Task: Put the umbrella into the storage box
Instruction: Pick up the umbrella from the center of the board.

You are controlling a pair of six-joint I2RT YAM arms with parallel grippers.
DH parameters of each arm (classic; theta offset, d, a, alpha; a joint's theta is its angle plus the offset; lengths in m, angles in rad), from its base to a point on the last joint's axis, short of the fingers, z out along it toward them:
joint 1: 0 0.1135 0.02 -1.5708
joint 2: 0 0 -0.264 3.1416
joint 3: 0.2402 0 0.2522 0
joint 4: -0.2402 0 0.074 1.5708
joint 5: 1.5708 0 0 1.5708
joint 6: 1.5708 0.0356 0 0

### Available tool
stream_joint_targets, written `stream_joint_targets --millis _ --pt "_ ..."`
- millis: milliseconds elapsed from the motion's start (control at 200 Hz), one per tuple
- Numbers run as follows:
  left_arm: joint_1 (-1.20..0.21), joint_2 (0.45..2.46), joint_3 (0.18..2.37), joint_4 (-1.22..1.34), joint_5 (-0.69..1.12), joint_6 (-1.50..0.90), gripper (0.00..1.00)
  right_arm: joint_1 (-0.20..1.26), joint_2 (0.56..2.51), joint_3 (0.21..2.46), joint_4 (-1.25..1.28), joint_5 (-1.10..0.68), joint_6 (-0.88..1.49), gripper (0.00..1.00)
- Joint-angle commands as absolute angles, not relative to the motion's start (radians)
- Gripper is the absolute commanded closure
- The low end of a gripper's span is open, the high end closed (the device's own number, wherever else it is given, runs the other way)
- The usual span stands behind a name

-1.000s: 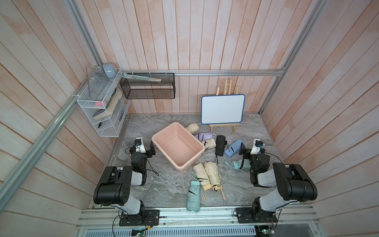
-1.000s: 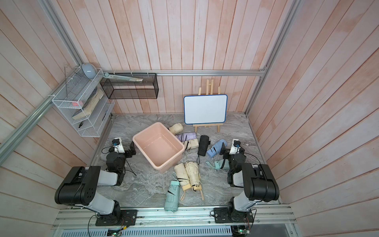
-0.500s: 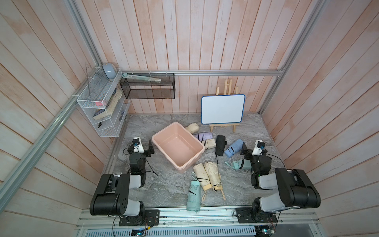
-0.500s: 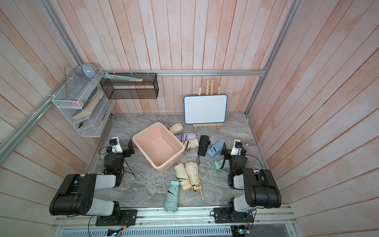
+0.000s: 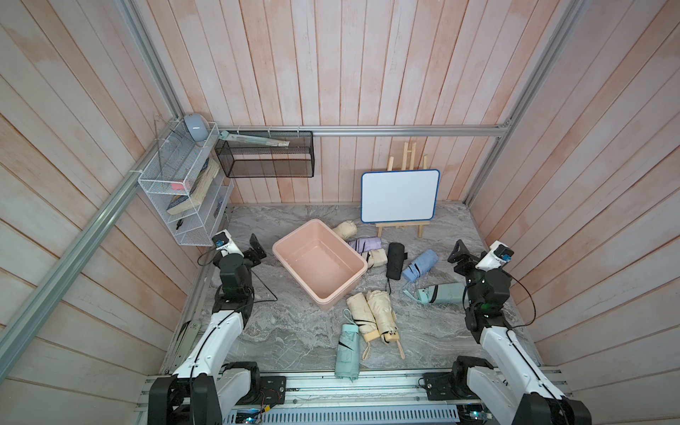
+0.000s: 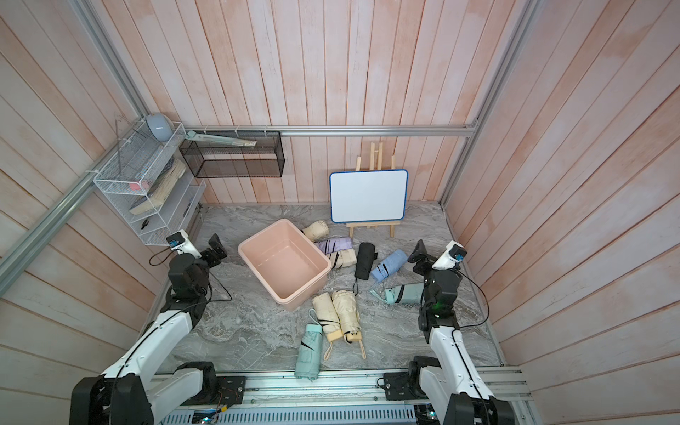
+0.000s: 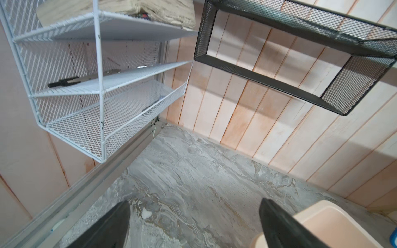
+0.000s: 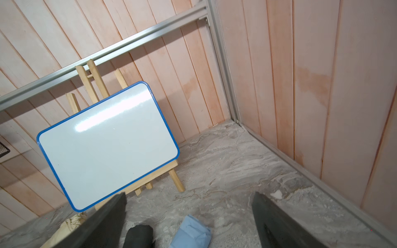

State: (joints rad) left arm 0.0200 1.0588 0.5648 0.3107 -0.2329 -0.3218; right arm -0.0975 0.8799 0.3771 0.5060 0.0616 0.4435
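The storage box (image 5: pixel 320 265) (image 6: pixel 285 263), a pale pink tub, stands empty mid-floor; its corner (image 7: pixel 322 223) shows in the left wrist view. Several folded umbrellas lie around it: black (image 5: pixel 395 261), blue (image 5: pixel 419 265), lilac (image 5: pixel 364 244), four cream (image 5: pixel 371 311), mint (image 5: pixel 347 349), and another mint one (image 5: pixel 439 293) by the right arm. My left gripper (image 5: pixel 257 248) (image 7: pixel 194 200) hovers open left of the box, empty. My right gripper (image 5: pixel 460 254) (image 8: pixel 189 193) hovers open right of the blue umbrella (image 8: pixel 191 234), empty.
A whiteboard on a wooden easel (image 5: pixel 400 197) (image 8: pixel 107 146) stands at the back wall. A white wire rack (image 5: pixel 184 191) (image 7: pixel 101 85) hangs on the left wall close to my left gripper. A black mesh basket (image 5: pixel 268 162) hangs at the back.
Both arms have unfolded and lifted, carrying the grippers up off the floor and slightly toward the back. Both grippers have stayed open. No umbrella has moved.
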Motion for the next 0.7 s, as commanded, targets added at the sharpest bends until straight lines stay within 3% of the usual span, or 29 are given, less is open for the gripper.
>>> stream_joint_targets --millis 0,165,400,540,695 --pt "0.026 1.055 0.639 -0.022 -0.149 -0.442 0.0 -0.103 0.876 0.442 0.133 -0.045 0.616 0.04" --pt "0.027 1.066 0.723 -0.214 -0.021 -0.567 0.0 -0.029 0.862 0.523 -0.101 -0.136 0.731 0.09" --pt "0.022 1.019 0.812 -0.489 0.089 -0.648 0.0 0.35 0.792 0.571 -0.38 0.054 0.992 0.1" --pt "-0.017 0.93 0.818 -0.635 0.128 -0.709 0.0 0.42 0.8 0.568 -0.489 0.041 1.098 0.16" --pt "-0.181 0.854 0.839 -0.74 0.092 -0.785 0.01 0.437 0.825 0.596 -0.565 0.018 1.086 0.19"
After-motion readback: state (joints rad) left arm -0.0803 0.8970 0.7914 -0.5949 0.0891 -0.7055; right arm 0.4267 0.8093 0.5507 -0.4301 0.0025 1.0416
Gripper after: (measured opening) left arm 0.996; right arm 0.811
